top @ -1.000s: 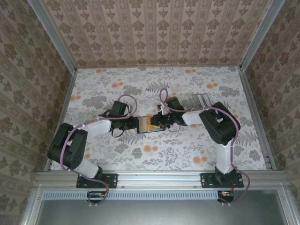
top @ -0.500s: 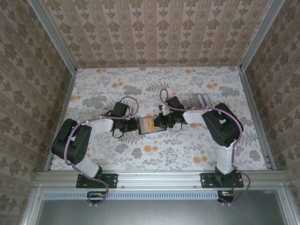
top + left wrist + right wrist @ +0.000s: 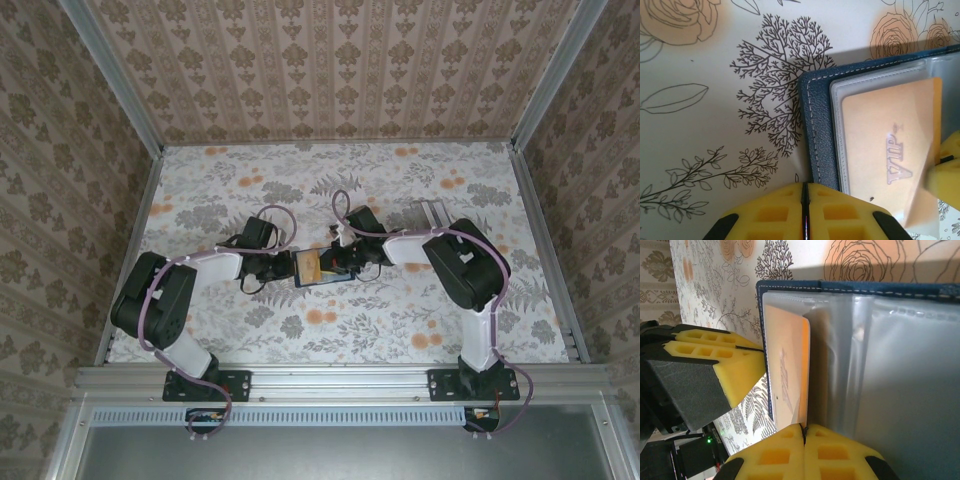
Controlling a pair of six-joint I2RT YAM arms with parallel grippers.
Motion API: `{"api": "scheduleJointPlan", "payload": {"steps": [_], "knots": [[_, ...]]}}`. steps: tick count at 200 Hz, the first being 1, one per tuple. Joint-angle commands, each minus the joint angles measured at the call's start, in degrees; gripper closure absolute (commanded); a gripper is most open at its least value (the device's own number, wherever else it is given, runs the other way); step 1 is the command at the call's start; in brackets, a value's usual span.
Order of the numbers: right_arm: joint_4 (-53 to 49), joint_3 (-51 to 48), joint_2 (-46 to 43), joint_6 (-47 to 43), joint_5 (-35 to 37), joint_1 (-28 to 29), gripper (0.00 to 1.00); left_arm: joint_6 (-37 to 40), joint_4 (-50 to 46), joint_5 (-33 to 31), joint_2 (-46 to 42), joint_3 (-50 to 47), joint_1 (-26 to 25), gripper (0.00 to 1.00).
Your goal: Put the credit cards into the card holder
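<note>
Left gripper (image 3: 804, 192) pads pressed together, just beside the card holder (image 3: 820, 125); right gripper (image 3: 804, 432) pinching one edge of the orange credit card (image 3: 885, 150). Table (image 3: 400, 190) has a floral surface. Card holder lies open at the centre of the top view, between both grippers. Credit card, marked VIP, sits tilted at a clear sleeve.

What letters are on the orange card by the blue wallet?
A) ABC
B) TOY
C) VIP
C: the pale orange plastic card, lying against the clear plastic sleeves of the dark navy folding card holder, shows the raised letters VIP.
</note>
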Motion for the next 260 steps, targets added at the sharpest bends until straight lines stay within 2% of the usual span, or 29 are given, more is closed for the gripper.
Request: {"api": "scheduleJointPlan", "payload": {"steps": [1,65,124,153,170,214,234,260], "knots": [[-0.30,1.10,1.33,0.18,-1.58,0.52,0.95,1.43,-0.47,0.93,1.74,1.50,-0.74,0.90],[-10.21,1.96,-3.78,-6.56,3.78,-1.22,0.77,2.04,-1.31,0.38,2.05,1.80,-0.51,0.90],[-12.61,1.79,-5.60,-7.84,6.56,-1.42,0.75,1.56,-0.98,0.84,2.36,1.28,-0.43,0.90],[-11.55,1.58,-4.49,-7.84,5.58,-1.33,0.88,1.49,0.00,1.25,2.80,1.15,-0.51,0.90],[-9.95,1.40,-3.43,-6.51,4.33,-1.12,0.89,1.38,-0.36,1.56,3.07,1.63,-0.53,0.90],[-9.23,1.65,-1.67,-6.04,4.85,-0.35,0.85,1.16,-0.14,1.43,2.88,1.54,-0.70,0.90],[-9.03,1.81,-1.03,-6.37,5.10,-0.02,0.75,1.25,0.26,1.26,2.85,1.33,-0.82,0.90],[-8.06,1.82,-0.57,-5.91,4.44,0.38,0.77,1.09,-0.22,1.36,2.98,1.80,-0.87,0.90]]}}
